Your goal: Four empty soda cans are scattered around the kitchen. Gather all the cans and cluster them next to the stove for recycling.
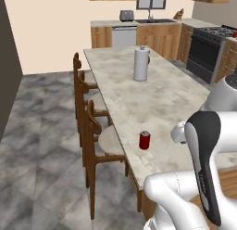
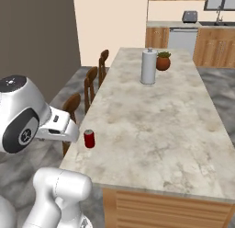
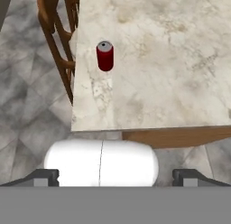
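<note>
Our pincer (image 3: pixel 115 177), its two dark tips spread wide and holding nothing, hangs off the near end of the marbled stone counter (image 3: pixel 171 60), looking down along it. Ahead of the tips and slightly left stands a small red soda can with a silvery top (image 3: pixel 105 56), upright near the counter's chair-side edge, well apart from the pincer. We judge a forward reach comes next. The black gas stove (image 1: pixel 210 50) lies far beyond.
</note>
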Controlling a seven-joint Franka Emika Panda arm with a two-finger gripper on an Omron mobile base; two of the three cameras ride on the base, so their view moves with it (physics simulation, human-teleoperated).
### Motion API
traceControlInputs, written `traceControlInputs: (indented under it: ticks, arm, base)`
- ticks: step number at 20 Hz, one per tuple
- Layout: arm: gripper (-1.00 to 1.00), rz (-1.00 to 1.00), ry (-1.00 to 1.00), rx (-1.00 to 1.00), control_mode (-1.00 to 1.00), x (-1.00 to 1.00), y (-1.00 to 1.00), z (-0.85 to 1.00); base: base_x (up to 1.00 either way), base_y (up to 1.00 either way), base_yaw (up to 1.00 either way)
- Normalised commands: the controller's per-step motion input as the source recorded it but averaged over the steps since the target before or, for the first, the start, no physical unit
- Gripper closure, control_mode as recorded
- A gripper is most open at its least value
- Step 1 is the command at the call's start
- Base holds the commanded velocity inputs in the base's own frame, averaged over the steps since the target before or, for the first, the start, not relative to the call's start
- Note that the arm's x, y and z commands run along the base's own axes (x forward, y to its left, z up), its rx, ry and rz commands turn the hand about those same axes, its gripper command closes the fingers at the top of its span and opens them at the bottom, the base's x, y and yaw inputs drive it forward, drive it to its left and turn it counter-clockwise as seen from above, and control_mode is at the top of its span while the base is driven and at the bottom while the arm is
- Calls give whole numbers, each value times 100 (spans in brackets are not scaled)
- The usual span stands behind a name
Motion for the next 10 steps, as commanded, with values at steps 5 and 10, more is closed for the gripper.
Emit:
traceControlInputs:
  ticks: [5, 10]
  arm:
    - [-100, 0, 0, 0, -100, 75, 4, -7]
    - [-100, 0, 0, 0, -100, 58, 7, -12]
  base:
    - [0, 0, 0]
    - [0, 0, 0]
